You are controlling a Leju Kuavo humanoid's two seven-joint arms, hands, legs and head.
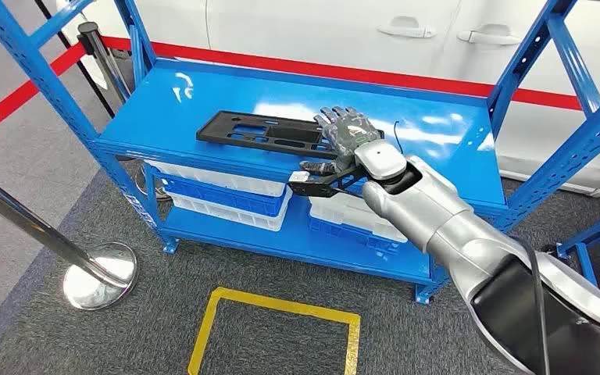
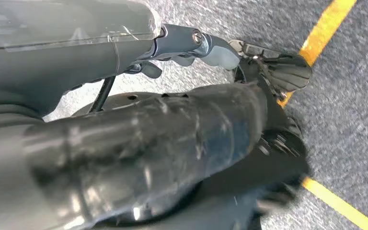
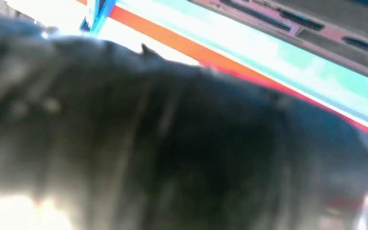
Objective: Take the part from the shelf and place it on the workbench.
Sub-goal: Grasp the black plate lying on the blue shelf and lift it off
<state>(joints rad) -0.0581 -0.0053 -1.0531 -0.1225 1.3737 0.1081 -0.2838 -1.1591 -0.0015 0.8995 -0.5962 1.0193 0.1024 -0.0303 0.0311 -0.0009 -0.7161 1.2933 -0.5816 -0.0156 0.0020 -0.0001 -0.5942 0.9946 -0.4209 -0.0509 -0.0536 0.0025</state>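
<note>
Your R arm (image 1: 453,226) comes in from lower right, stretched fwd & up-left over the front edge of the blue shelf (image 1: 164,117), wrist roughly level w/ the top deck. Right hand (image 1: 342,148) sits at the near right end of the part (image 1: 262,130): fingers laid flat on top, side by side, thumb stretched along its near edge. The hand is open at that end, not pinching it; the R wrist view is mostly blur w/ a strip of the part along one edge.

Part = long flat black plastic panel w/ slots, lying flat on the top deck, near the front edge, slightly angled.

Your left hand (image 2: 220,50) hangs over grey carpet by a yellow floor line (image 2: 323,31); fingers open, nothing in them.

Lower deck holds white & blue bins (image 1: 226,191). Around the shelf: grey carpet, yellow square outline (image 1: 277,328), chrome stanchion (image 1: 98,273), white car (image 1: 359,35) behind.
</note>
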